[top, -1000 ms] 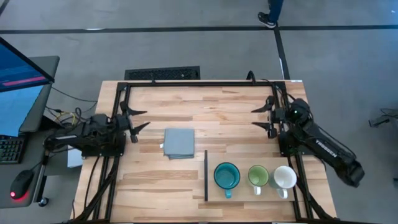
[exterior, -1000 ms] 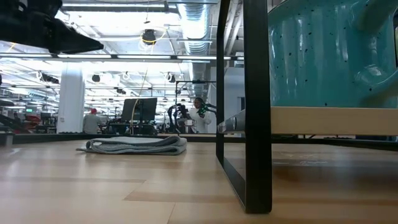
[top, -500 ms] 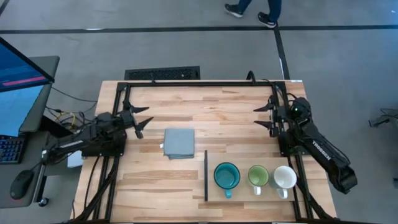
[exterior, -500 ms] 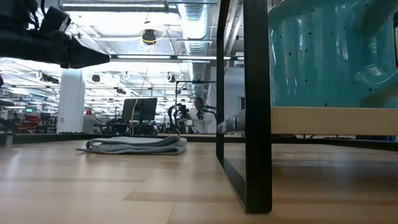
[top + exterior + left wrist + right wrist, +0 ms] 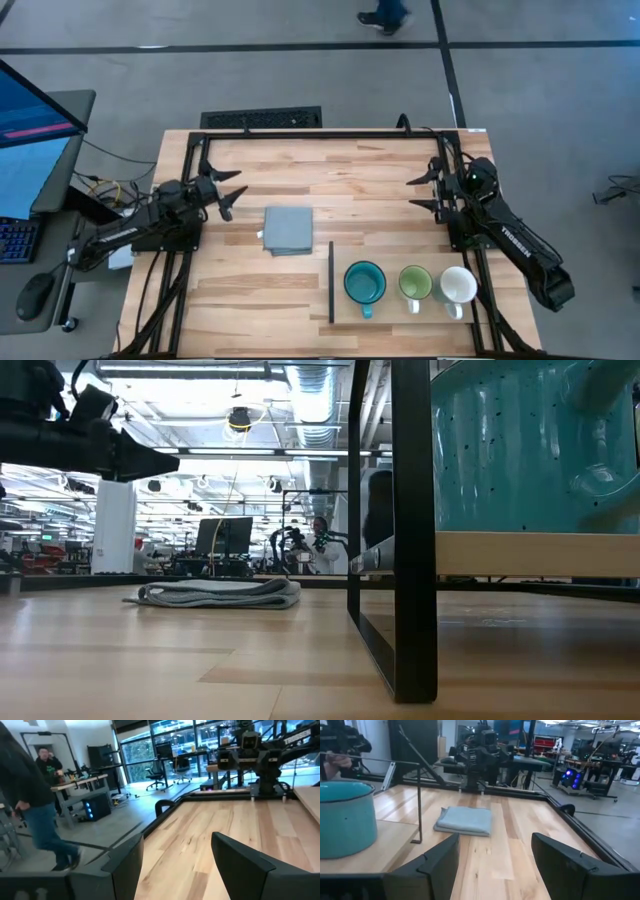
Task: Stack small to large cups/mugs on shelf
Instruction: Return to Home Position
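Three mugs stand upright in a row on the light wood shelf at the table's near right: teal, light green, white, handles toward the near edge. The low view shows the teal mug on the raised shelf board. It also shows in the right wrist view. My left gripper is open and empty above the table's left side, left of a grey cloth. My right gripper is open and empty above the right side, beyond the mugs.
The folded grey cloth lies flat mid-table, also in the low view and the right wrist view. The shelf has a black strip on its left edge and black legs. A black frame borders the table. A person walks beyond it.
My left gripper has gone a little toward the table's right and down, its arm swinging so that the fingers point more toward the far right; it stays open. A person has walked past beyond the far edge. The mugs and cloth have kept still.
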Controlling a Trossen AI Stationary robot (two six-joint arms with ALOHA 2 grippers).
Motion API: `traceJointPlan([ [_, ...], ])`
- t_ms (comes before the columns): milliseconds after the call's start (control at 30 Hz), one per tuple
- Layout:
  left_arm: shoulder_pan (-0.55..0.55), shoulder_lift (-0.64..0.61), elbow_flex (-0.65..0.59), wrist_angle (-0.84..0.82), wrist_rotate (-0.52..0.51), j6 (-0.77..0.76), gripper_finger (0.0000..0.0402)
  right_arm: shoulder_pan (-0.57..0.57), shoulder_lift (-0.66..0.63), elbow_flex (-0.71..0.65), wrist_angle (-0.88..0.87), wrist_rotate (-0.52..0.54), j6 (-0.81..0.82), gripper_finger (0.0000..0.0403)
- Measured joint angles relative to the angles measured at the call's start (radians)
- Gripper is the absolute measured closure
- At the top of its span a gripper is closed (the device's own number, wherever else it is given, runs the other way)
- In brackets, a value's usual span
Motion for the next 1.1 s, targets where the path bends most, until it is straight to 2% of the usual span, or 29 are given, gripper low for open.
traceJointPlan([
  [200, 0.017, 0.0, 0.0, -0.001, 0.0, -0.019, 0.0175, 0.001, 0.0, 0.0, -0.003, 0.007, -0.017, 0.0132],
  [433, 0.017, 0.0, -0.002, -0.002, 0.007, -0.018, 0.0175, 0.001, -0.012, 0.0, 0.006, 0.123, 0.05, 0.0132],
  [633, 0.017, 0.0, -0.002, -0.003, 0.007, -0.009, 0.0175, 0.003, -0.123, -0.001, 0.02, 0.191, 0.148, 0.0132],
  [767, 0.017, 0.0, -0.003, -0.003, 0.007, 0.004, 0.0175, 0.003, -0.233, -0.001, -0.003, 0.195, 0.205, 0.0132],
  [833, 0.017, 0.0, -0.003, -0.004, 0.008, 0.004, 0.0175, 0.007, -0.226, -0.001, 0.007, 0.208, 0.242, 0.0132],
  [967, 0.017, 0.008, -0.003, -0.005, 0.013, 0.004, 0.0175, 0.024, -0.233, -0.001, -0.041, 0.327, 0.274, 0.0132],
  [1100, 0.017, 0.027, -0.003, -0.008, 0.026, 0.004, 0.0175, 0.054, -0.233, -0.001, -0.044, 0.359, 0.255, 0.0132],
])
